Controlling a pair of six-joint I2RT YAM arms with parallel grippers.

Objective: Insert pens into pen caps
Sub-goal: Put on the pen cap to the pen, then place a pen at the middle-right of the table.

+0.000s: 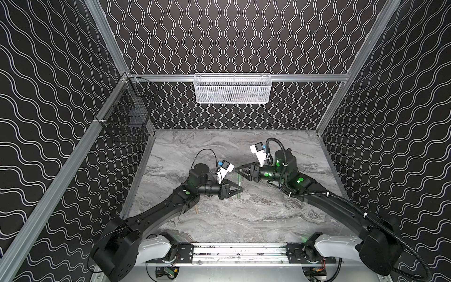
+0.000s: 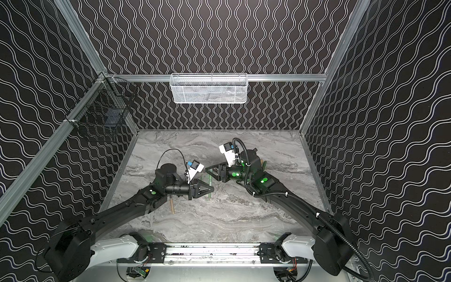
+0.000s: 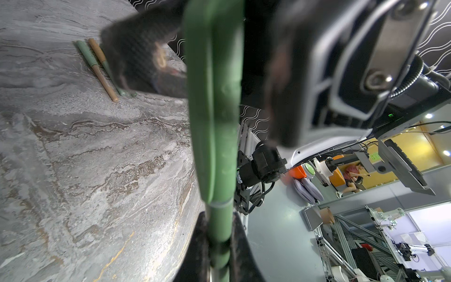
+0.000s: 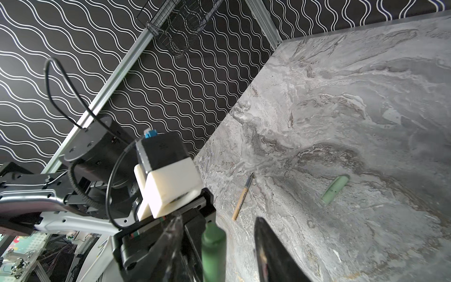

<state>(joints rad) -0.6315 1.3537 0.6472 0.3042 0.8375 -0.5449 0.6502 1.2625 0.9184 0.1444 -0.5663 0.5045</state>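
Closest up is a dark green pen [image 3: 219,227]. The left claw [image 1: 241,190] is squeezed tight on its thin barrel and holds it over the middle of the marble table [image 4: 341,97]. One dark green cap [image 3: 214,97] sits on the far end of this pen. The right claw [image 4: 219,219] has its fingers apart, one on each side of that cap, with gaps showing, so it is not pinching it.

I count four pens and four caps. Two capped pens lie side by side on the right part of the table. The green-capped pen [image 3: 105,81] has a tan barrel. The tan-capped pen [image 3: 97,50] has a green barrel. One tan pen [image 4: 240,199] with a dark tip lies bare near the left arm [image 1: 156,214]. One pale green cap [image 4: 334,190] lies alone on the table, apart from it. Dark marks on the tan pen are too small to read.
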